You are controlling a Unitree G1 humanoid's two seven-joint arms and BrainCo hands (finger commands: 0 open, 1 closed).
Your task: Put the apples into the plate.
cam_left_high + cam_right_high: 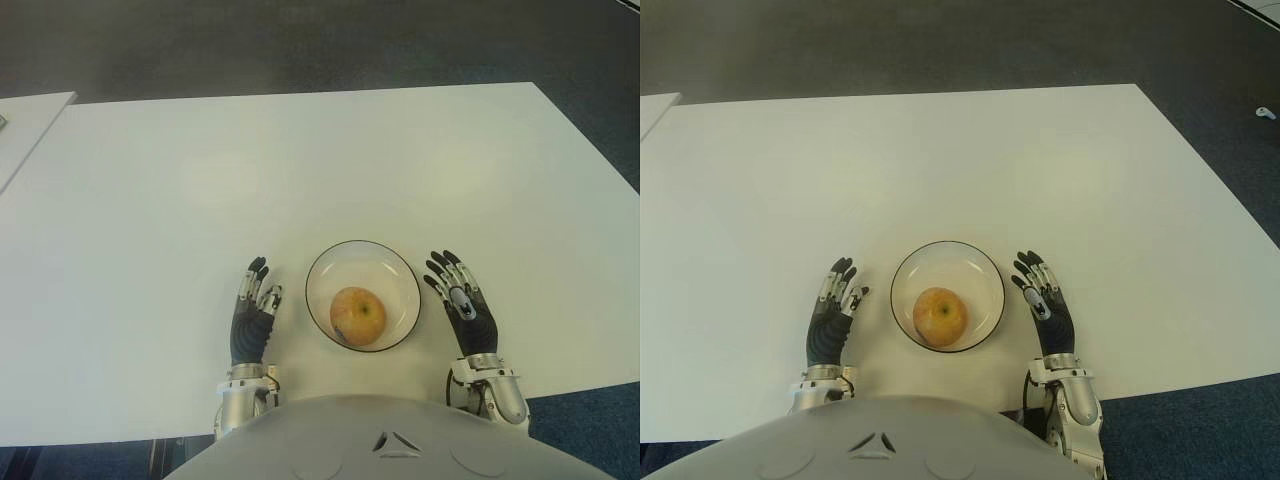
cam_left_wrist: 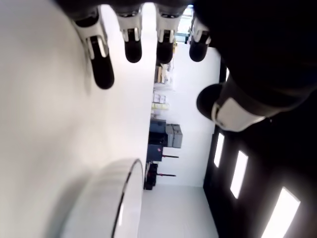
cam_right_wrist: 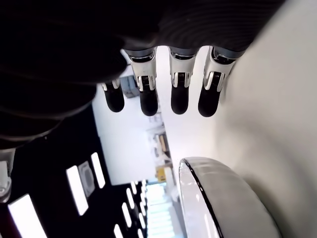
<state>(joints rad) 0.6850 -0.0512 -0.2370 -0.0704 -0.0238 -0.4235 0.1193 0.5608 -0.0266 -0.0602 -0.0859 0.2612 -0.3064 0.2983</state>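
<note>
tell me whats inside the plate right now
One apple sits inside the plate, toward its near side. The rest of the plate is bare. The spot under the apple is covered. Both hands are open beside the plate: left hand, right hand.

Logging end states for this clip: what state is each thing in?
Apple: in the plate, off-centre toward the robot.
Plate: upright on the table, between the hands.
Left hand: open, empty, left of the plate.
Right hand: open, empty, right of the plate.
</note>
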